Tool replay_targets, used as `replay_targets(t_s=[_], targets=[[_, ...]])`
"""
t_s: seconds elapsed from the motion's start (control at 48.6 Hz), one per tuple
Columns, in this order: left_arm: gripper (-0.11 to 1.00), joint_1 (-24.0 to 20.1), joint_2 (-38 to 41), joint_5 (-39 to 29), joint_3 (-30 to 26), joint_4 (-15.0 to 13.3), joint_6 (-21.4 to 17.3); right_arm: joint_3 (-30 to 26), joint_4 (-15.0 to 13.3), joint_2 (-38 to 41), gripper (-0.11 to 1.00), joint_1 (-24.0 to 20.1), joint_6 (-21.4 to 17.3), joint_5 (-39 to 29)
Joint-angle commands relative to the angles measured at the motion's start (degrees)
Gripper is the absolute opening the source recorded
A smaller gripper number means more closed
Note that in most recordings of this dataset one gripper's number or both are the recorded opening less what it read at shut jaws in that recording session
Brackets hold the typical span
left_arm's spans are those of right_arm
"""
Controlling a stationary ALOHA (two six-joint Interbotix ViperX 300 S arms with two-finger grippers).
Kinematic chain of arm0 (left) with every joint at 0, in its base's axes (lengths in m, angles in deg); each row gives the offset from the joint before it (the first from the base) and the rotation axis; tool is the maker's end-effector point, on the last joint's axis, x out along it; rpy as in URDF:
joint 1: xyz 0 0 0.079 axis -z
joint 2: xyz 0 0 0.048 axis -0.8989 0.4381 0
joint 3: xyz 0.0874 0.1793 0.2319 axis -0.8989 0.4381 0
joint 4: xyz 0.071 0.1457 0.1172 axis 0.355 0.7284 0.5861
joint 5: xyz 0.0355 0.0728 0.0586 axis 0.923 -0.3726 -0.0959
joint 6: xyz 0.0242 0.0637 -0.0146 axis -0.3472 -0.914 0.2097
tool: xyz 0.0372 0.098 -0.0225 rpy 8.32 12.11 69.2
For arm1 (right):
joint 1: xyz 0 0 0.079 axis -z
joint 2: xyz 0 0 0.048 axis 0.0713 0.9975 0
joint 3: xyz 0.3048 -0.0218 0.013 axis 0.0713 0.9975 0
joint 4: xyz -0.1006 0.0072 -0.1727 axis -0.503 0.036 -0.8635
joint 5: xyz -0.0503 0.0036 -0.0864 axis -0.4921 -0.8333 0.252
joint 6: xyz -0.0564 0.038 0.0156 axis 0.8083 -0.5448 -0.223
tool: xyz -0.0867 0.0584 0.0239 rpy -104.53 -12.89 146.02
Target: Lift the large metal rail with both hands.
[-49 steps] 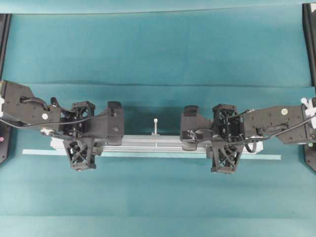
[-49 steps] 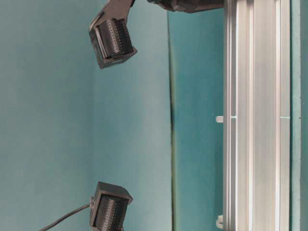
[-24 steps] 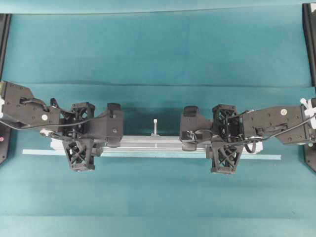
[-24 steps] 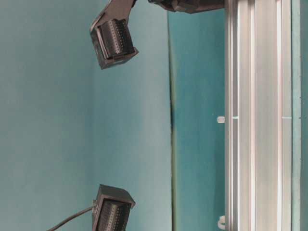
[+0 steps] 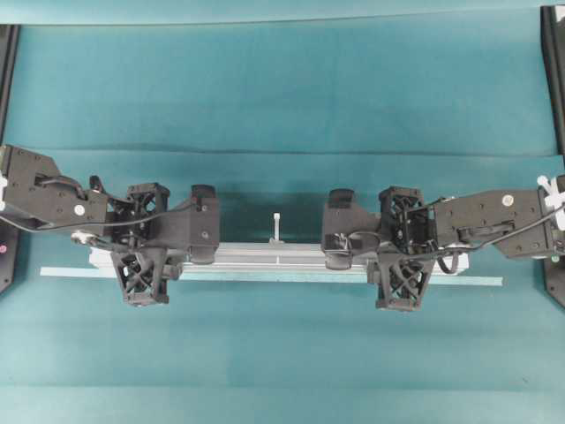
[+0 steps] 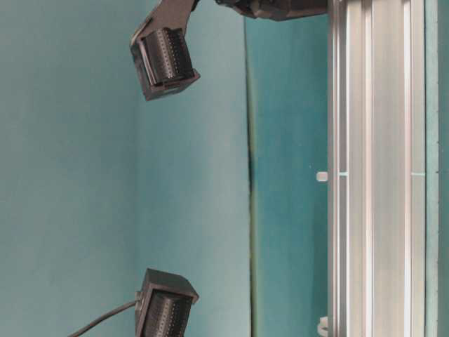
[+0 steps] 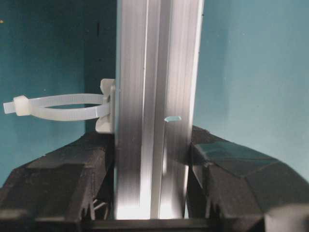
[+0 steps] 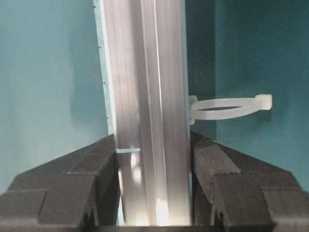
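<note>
Left claw and right claw each clamp the large metal rail, one near either end; no readable markings.

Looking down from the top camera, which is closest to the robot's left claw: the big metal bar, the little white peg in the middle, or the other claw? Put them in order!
From the left gripper:
1. The large metal rail, clamped between its fingers.
2. The white peg, upright at the rail's middle, toward the right of the view.
3. The right gripper, farthest, gripping the rail's right part.
</note>
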Motion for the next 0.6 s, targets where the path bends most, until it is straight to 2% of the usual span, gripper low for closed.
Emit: replay_targets(t_s=[0.0,0.576], targets=[[0.37,0.09,-0.26,0.26,-0.35,0.18,0.00,-0.35,0.18,0.62,0.39,-0.09,-0.35,1.23],[0.37,0.26,-0.26,0.35,-0.18,0.18,0.26,0.35,1.41,0.26,0.39,-0.09,-0.53,0.70]])
